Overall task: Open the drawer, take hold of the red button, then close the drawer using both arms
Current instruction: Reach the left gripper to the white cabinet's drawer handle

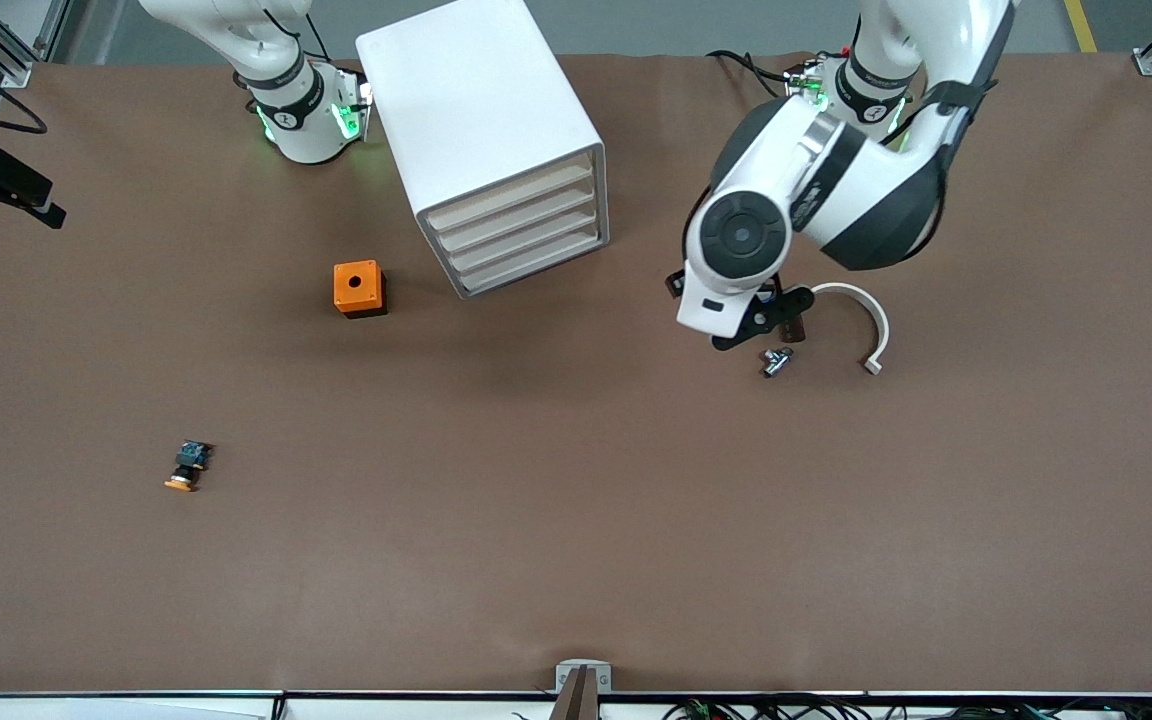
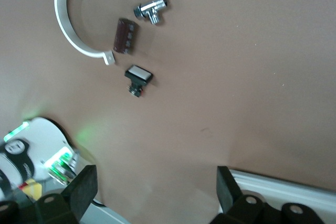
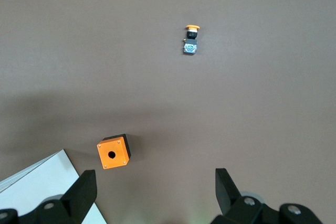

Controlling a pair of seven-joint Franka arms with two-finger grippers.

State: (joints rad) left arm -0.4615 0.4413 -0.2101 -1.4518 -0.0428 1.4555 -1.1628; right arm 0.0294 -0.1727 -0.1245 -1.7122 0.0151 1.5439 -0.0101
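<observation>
Standing shut, drawer point(image 1: 514, 197) lies apart from left gripper point(image 2: 152, 195).

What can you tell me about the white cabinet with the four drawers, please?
The cabinet is a white, boxy unit with rounded edges, plastic by the look of it, standing on the brown table near the right arm's base. Its front, turned toward the front camera at an angle, holds four shallow stacked drawers with beige-edged fronts. All four, including the top drawer, are shut. Nothing touches it; the orange box lies apart, nearer the camera.
</observation>
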